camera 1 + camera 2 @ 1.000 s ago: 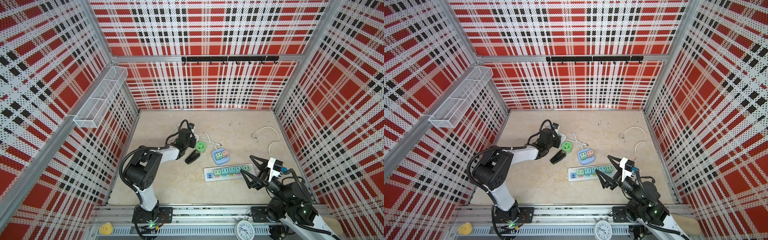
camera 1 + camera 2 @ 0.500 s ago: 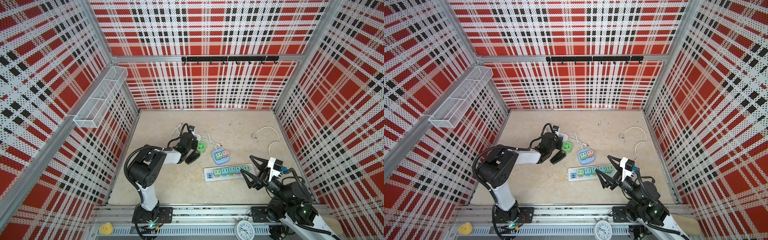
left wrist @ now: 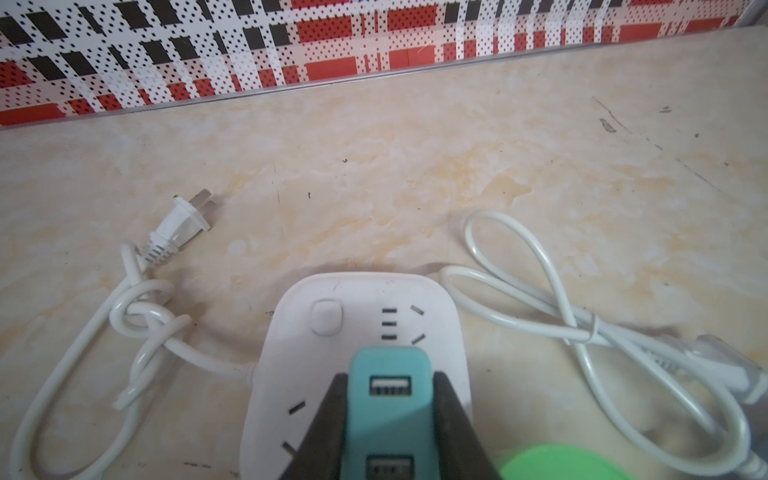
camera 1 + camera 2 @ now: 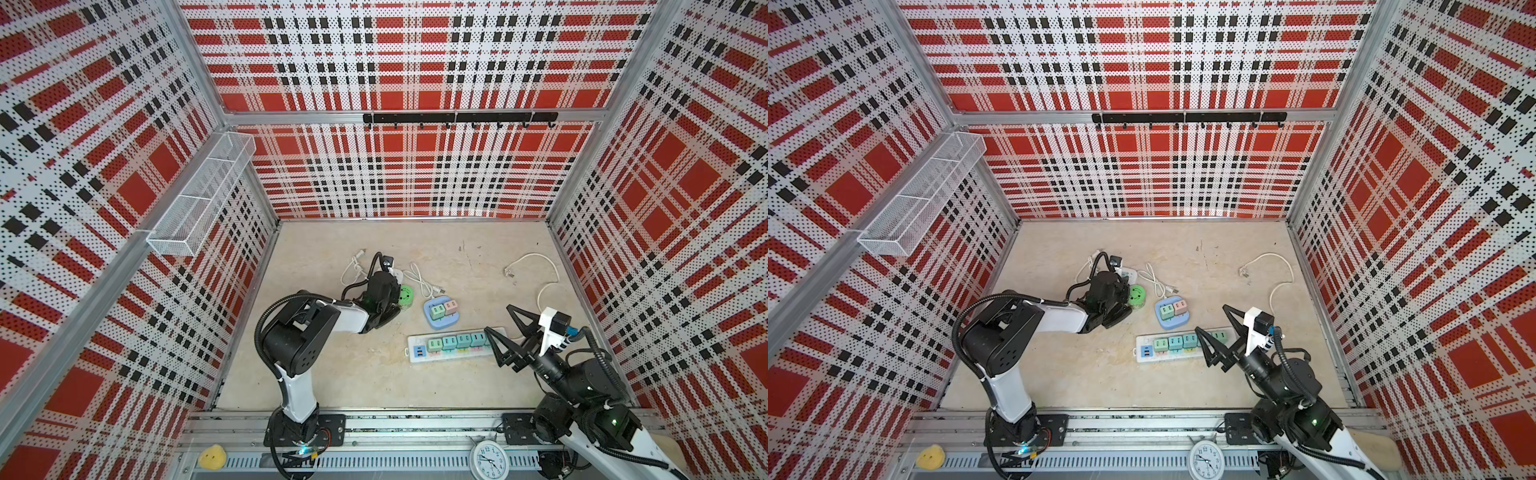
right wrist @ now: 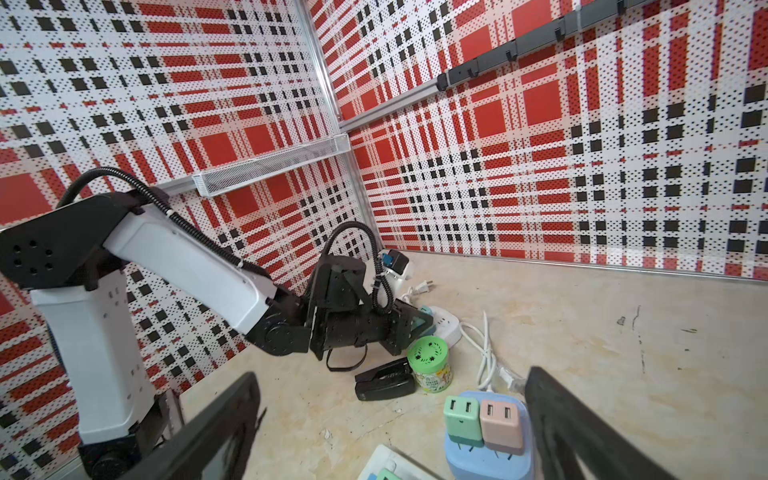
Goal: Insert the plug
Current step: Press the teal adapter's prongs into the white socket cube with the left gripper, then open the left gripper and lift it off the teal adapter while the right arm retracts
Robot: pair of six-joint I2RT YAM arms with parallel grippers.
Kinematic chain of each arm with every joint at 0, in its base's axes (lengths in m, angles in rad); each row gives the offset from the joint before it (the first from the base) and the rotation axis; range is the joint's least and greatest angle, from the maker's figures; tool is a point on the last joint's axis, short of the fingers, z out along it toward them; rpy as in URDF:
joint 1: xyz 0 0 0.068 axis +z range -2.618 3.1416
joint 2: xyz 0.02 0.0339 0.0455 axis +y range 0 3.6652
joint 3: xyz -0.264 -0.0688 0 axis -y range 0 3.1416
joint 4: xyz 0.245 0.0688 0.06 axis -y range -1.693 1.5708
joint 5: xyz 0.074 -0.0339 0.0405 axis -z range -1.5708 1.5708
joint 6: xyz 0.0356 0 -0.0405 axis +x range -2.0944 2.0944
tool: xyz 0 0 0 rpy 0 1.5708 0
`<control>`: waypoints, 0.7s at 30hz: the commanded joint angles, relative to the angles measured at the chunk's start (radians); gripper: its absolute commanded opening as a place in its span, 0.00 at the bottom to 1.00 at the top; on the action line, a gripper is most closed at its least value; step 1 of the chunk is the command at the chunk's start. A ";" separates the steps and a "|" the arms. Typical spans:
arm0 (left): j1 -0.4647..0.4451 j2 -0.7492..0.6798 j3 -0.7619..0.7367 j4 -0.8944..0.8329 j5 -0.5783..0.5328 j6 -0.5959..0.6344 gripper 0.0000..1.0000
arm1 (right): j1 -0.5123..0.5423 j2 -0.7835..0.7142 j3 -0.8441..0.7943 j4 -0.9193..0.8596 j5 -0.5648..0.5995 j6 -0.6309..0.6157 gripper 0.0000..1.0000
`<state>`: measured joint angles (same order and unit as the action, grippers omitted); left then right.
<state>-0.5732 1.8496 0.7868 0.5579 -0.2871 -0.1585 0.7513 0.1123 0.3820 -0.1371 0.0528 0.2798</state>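
Your left gripper (image 3: 389, 376) is clamped on the teal plug (image 3: 388, 419), holding it over the near part of the white socket block (image 3: 357, 307). Your right gripper (image 4: 498, 318) hangs spread wide above the end of the long power strip (image 4: 417, 351). The floor (image 3: 415, 166) beyond the block lies bare up to the back wall. White cords (image 3: 590, 334) flank the block on both sides, and a green tin (image 4: 405, 296) sits just beside the left gripper. The left wrist view shows the plug plainly; in both top views the arm covers it.
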 commanded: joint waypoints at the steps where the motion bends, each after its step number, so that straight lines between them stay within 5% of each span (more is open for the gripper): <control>1: -0.009 0.055 -0.060 -0.135 0.079 -0.073 0.00 | -0.001 0.049 0.040 -0.001 0.038 -0.018 1.00; 5: 0.017 0.015 -0.072 -0.136 0.090 -0.076 0.00 | -0.002 0.131 0.066 -0.020 0.163 0.020 1.00; 7: 0.029 -0.010 -0.070 -0.136 0.114 -0.103 0.39 | -0.001 0.187 0.088 -0.035 0.298 0.063 1.00; 8: 0.030 -0.029 -0.068 -0.134 0.126 -0.104 1.00 | -0.002 0.219 0.100 -0.036 0.360 0.077 1.00; 13: 0.026 -0.180 -0.020 -0.202 0.147 -0.083 0.99 | -0.064 0.521 0.317 -0.151 0.493 0.106 1.00; 18: 0.031 -0.341 0.044 -0.348 0.125 -0.031 0.99 | -0.309 0.764 0.489 -0.241 0.378 0.095 1.00; 21: 0.072 -0.455 0.010 -0.372 0.101 0.000 0.99 | -0.446 0.784 0.414 -0.090 0.415 0.021 1.00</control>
<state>-0.5331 1.4845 0.7990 0.2596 -0.1619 -0.1932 0.3893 0.8928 0.8387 -0.2943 0.4320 0.3508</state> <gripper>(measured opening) 0.993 0.998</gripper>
